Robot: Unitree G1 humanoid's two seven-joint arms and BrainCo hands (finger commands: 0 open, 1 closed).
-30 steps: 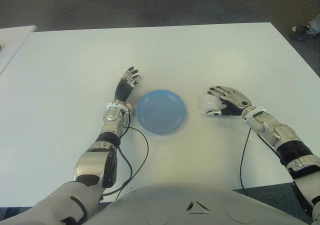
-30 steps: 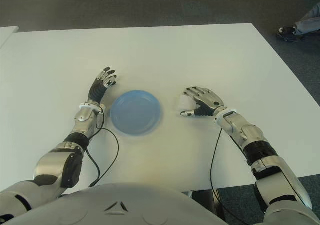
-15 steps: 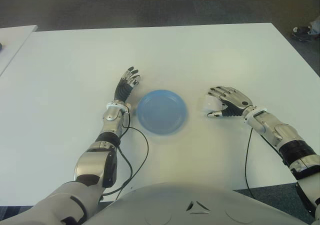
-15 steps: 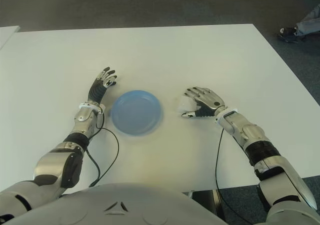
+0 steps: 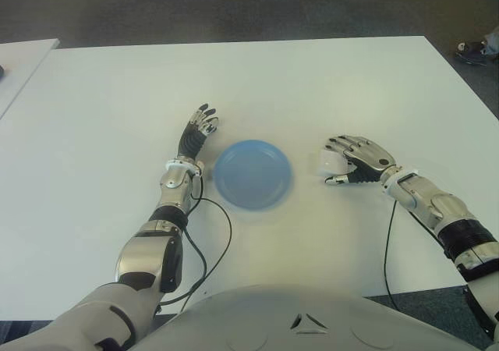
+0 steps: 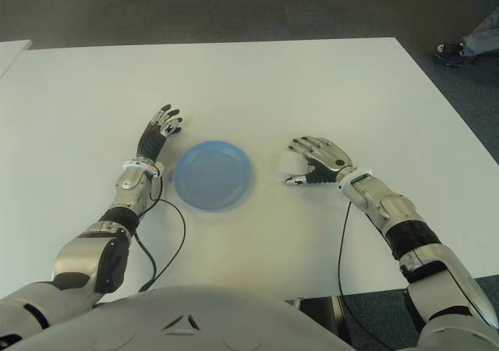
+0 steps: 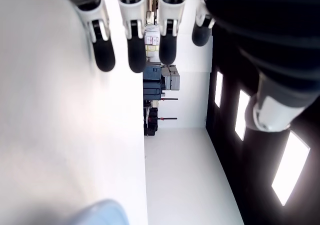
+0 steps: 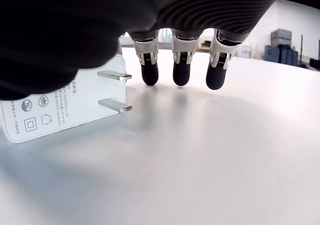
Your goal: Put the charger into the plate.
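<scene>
1. Left eye view: a white desk [image 5: 312,78] carries a round blue plate [image 5: 253,174] near its middle. The white charger [image 5: 329,164] lies on the desk to the right of the plate, apart from it and outside its rim. The right hand [image 5: 357,160] hovers over the charger's right side, fingers loosely extended toward it. The left hand [image 5: 198,131] shows just to the left of the plate, fingers stretched out and holding nothing. A black cable [image 5: 214,249] curves along the left forearm.

2. Right eye view: the same layout. The charger sits just left of the right hand's fingertips, well short of the plate. A person's shoe [image 6: 451,52] shows on the floor past the desk's far right corner.

3. Left wrist view: the left hand's fingers [image 7: 136,40] extend straight and spread, with nothing between them. A sliver of the blue plate shows at the frame's edge.

4. Right wrist view: the charger stands on the desk with its two metal prongs [image 8: 115,90] pointing toward the fingers [image 8: 181,65]. The fingers hang relaxed beside it, not closed around it. Whether the palm touches the charger body, I cannot tell.
</scene>
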